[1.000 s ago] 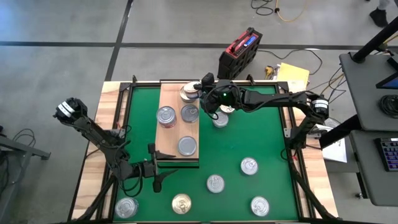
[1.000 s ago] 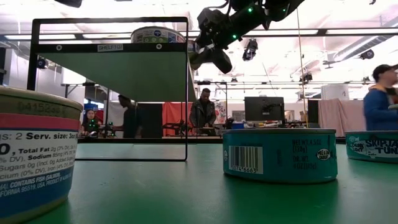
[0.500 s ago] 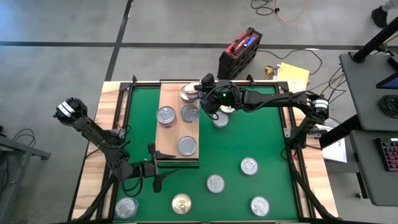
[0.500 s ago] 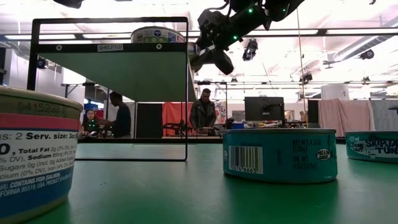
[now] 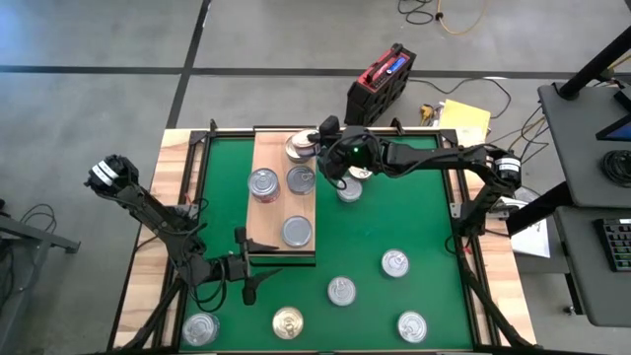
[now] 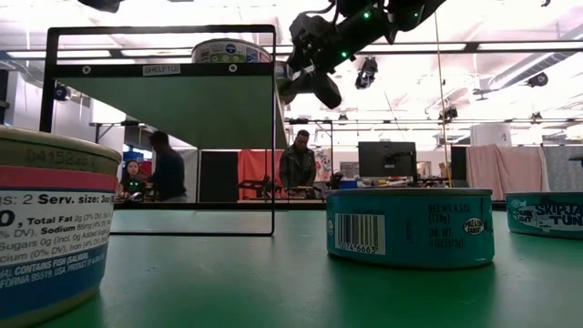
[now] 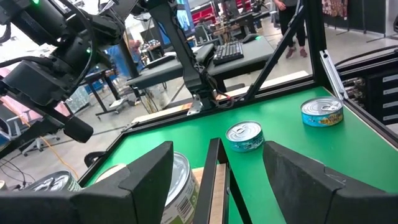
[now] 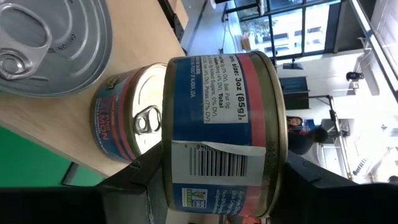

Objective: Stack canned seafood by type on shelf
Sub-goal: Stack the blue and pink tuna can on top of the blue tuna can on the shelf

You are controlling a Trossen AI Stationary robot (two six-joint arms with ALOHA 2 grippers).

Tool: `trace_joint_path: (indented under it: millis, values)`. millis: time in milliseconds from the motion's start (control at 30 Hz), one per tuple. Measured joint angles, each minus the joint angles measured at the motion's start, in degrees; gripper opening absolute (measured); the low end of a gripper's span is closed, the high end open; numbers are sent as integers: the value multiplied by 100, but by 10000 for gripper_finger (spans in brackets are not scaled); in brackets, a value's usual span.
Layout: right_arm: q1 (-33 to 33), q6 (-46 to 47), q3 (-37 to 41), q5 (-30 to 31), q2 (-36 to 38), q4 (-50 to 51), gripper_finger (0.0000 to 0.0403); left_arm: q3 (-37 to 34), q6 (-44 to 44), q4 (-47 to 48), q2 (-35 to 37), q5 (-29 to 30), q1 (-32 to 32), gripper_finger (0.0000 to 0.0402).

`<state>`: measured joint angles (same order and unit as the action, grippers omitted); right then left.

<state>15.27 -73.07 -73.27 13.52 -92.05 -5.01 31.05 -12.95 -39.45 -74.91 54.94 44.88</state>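
The right gripper (image 8: 217, 180) has its fingers (image 8: 140, 177) clamped on a blue-and-pink labelled tin (image 8: 221, 134), held upright above the far end of the shelf (image 5: 266, 212). Just under the held tin sits a like-labelled tin (image 8: 127, 127) with its pull-tab up, and beside it the silver lid of another (image 8: 43, 43), both resting on the wood. In the high view the right gripper (image 5: 320, 138) hovers over the shelf's far right corner, its arm reaching in from the right edge of the bench (image 5: 424, 222).

Three more silver-lidded tins lie on the shelf: one near its left edge (image 5: 262, 183), one by its right edge (image 5: 301, 178), one toward its near end (image 5: 297, 231). A tin (image 5: 349, 190) sits on the green mat just beside the shelf's right edge, under the right arm.

The left gripper (image 5: 242, 266) waits at the shelf's near left corner, fingers (image 7: 152, 177) standing apart and holding nothing.

Along the near edge of the bench are loose tins: a silver one at the left corner (image 5: 200, 328), a gold-lidded one (image 5: 287, 322), and silver ones (image 5: 341, 291), (image 5: 395, 263) and (image 5: 412, 326) toward the right. In the low view a teal tin (image 6: 410, 226) stands on the mat, with people in the room behind.
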Motion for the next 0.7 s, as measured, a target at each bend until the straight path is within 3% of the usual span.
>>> trace_joint_path:
  millis: [367, 700]
  values:
    - [108, 0, -22, -198, -75, -669, 182, 0, -113, -152, 6, 13, 1, 233]
    - [118, 3, -23, -197, -312, -603, 182, 0, -199, -174, 41, 556, 2, 233]
